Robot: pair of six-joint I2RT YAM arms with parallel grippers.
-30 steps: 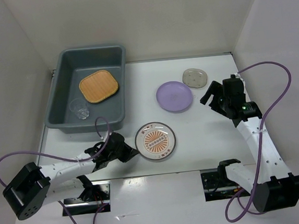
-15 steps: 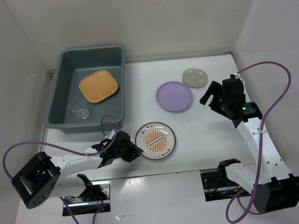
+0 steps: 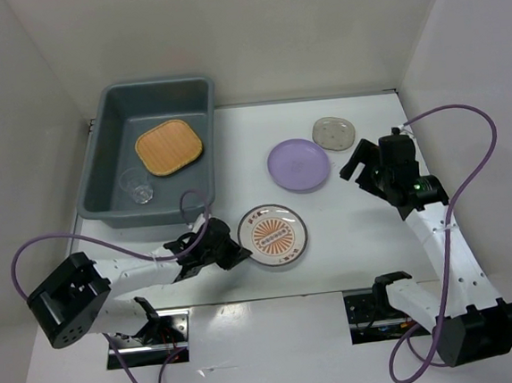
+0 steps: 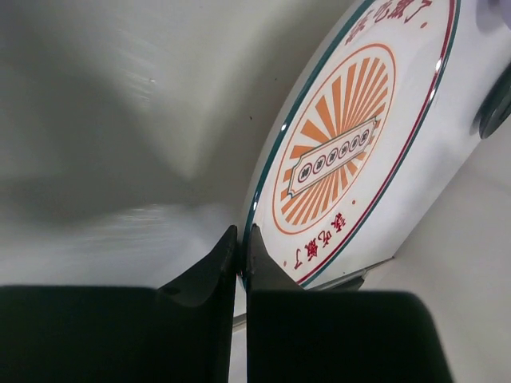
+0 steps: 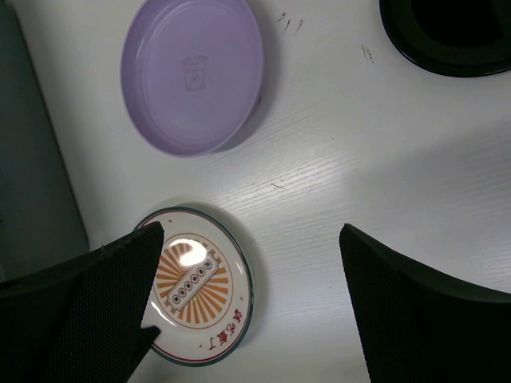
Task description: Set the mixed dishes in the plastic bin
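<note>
Surface [image 3: 350, 237] bears the grey-blue plastic bin [image 3: 102, 169] at its far left, with the tan woven plate [image 3: 169, 147] lying inside. The lavender plate [image 3: 298, 164] sits mid-surface. Nearer, the orange-and-white patterned plate [image 3: 272, 236] has its left rim pinched between the nearly closed left fingers [image 4: 211, 275]. The translucent dish [image 3: 332, 132] lies just beyond the lavender plate, and the glass cup [image 3: 137, 187] stands in the bin. The right fingers [image 5: 96, 295] gape wide, holding nothing.

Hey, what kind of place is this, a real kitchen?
Probably a robot test cell, not a kitchen: plain white walls box in a white table, a left arm and right arm are bolted at its near edge, and a lavender round plate lies near a plastic bin.
</note>
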